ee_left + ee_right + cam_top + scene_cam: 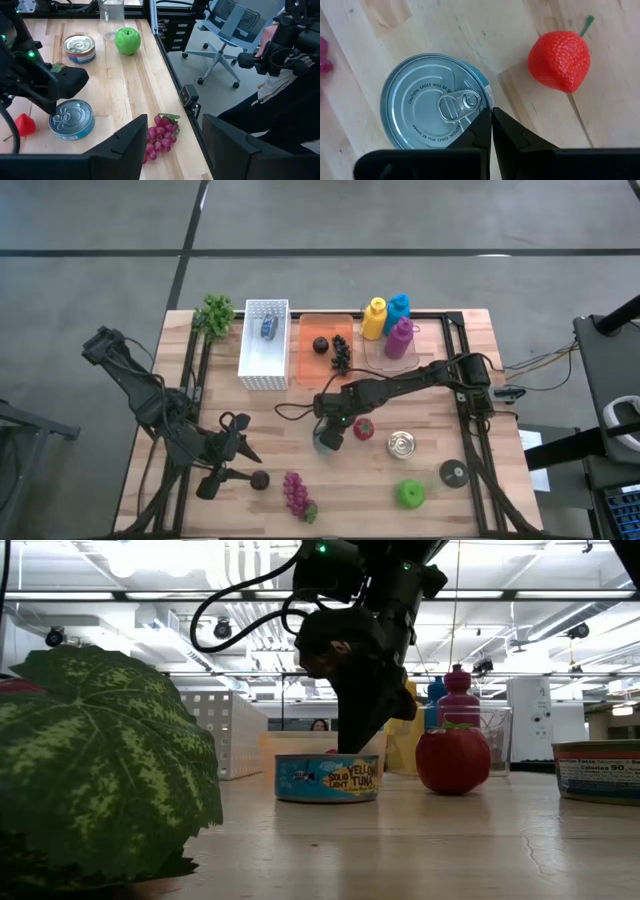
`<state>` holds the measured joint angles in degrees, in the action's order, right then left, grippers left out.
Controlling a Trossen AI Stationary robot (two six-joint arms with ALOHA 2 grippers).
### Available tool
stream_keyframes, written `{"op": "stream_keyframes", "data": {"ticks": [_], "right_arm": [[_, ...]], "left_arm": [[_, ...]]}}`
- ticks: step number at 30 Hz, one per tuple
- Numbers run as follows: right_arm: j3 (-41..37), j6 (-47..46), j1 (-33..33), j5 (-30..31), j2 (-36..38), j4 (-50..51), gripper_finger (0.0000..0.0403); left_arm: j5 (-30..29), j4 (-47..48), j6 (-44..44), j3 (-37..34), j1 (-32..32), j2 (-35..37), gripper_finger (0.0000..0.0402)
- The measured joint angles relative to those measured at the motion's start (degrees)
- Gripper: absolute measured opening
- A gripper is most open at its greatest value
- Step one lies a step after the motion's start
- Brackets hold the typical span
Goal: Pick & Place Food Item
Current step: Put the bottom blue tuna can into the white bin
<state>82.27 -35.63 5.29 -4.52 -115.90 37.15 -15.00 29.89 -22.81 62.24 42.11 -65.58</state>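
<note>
A grey floor surrounded the wooden tabletop [300,420], and an office with ceiling lights showed beyond it in the low view. Along the far edge stood a white basket [264,345], an orange tray [322,352] holding dark fruit, 3 bottles in yellow, blue and magenta [388,325], and a leafy green sprig [215,314]. The right tool [492,116] hung over the middle of the tabletop with its 2 fingers pressed fully together and nothing between them, their tips just over the rim of a tuna can [436,103] standing upright with its pull tab facing up. A red strawberry [560,60] lay just beside that can, apart from it. In the low view the can's yellow and blue label [328,778] showed directly beneath the dark arm. The left tool [232,448] waited near the front left of the tabletop, its fingers [125,145] standing partly apart and holding nothing. A bunch of purple grapes [297,494] lay near the front edge, with a small dark fruit [260,479] beside it. Toward the front right sat a second can [402,444], a green apple [411,494] and a clear drinking glass [453,473]. A swivel chair [227,30] stood on the floor past the tabletop's edge.
</note>
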Motion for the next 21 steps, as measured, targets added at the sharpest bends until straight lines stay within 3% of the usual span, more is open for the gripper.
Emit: {"op": "stream_keyframes", "data": {"ticks": [21], "right_arm": [[-0.30, -1.93, -0.10, 1.87, 1.88, 0.47, 0.0008]], "left_arm": [[0.00, 0.00, 0.16, -0.02, -0.04, 0.00, 0.0213]]}}
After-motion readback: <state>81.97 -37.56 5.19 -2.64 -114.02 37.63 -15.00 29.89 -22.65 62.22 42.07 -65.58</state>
